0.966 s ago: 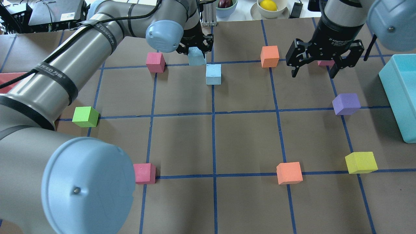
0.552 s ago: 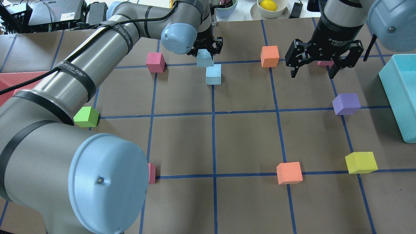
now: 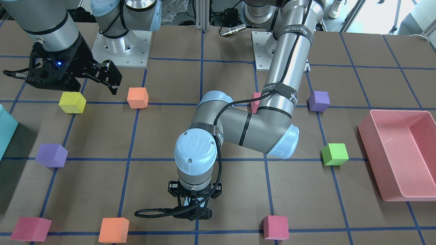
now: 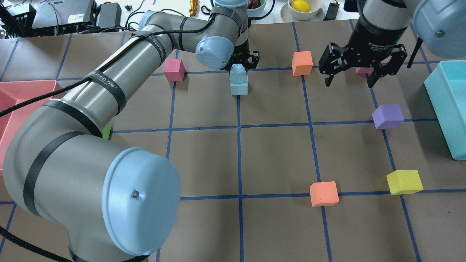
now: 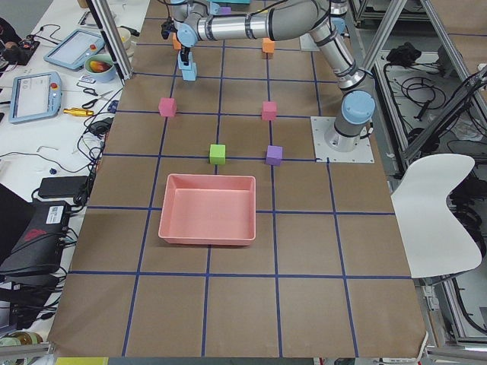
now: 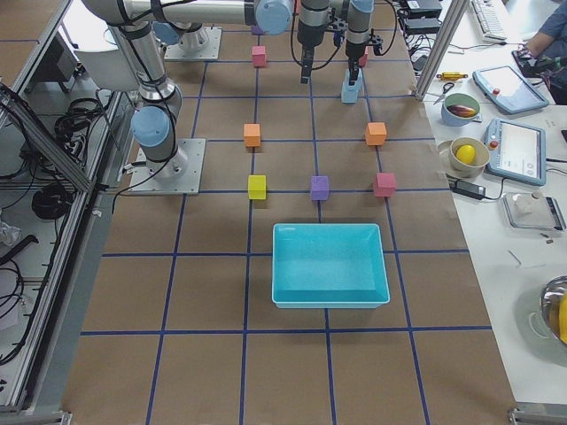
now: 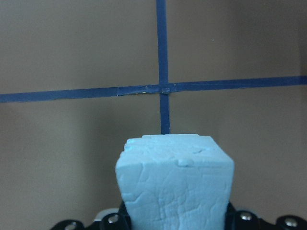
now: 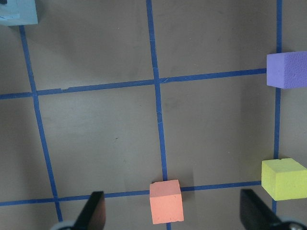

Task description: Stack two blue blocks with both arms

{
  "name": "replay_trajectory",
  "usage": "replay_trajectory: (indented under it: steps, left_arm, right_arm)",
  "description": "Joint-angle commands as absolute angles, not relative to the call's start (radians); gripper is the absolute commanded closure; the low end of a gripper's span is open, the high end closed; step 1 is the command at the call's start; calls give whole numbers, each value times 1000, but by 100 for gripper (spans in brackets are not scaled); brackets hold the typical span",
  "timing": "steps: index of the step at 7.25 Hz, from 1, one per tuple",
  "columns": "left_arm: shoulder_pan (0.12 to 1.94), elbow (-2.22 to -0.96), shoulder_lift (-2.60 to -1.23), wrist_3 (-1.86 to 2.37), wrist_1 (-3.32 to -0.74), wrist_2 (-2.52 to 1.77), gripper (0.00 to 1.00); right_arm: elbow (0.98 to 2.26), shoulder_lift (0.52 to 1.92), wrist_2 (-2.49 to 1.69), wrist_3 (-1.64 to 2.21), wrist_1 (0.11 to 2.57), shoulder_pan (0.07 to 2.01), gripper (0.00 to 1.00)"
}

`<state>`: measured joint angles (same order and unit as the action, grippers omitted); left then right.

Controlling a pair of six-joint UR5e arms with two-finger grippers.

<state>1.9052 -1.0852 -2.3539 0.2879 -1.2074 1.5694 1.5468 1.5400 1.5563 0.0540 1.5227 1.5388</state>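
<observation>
My left gripper is shut on one pale blue block and holds it directly over the second blue block, which sits on a blue tape line at the far middle of the table. I cannot tell whether the two touch. In the left wrist view the held block fills the lower middle between the jaws. In the front-facing view the left arm hides both blocks. My right gripper is open and empty, hovering to the right of them. The lower blue block's corner shows in the right wrist view.
Loose cubes lie around: pink, orange, purple, yellow, orange. A teal bin stands at the right edge and a pink bin at the left edge.
My left gripper has moved to the right with the blue block, from behind and left of the second blue block to directly over it. The right gripper has stayed still and open.
</observation>
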Motion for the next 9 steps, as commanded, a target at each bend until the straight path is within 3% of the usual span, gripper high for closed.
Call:
replay_trajectory:
  steps: [1,4,7,9]
  left_arm:
    - [1911,-1094,-2353,276,-1204,1575,0]
    - [1905,-1078,-2306,249,-1221,1572,0]
    - [1842,-1054,-2110,129,-1453,1569,0]
    - [1797,-1112,-1955,115,-1606,1595,0]
  right_arm:
    - [1546,1540,1555,55,1523,1539,0]
    - [1548,1540,1555,55,1522,1537,0]
    - [1546,1542,1554,54,1523,1537,0]
    - [1548,1545,1551,54,1522,1537,0]
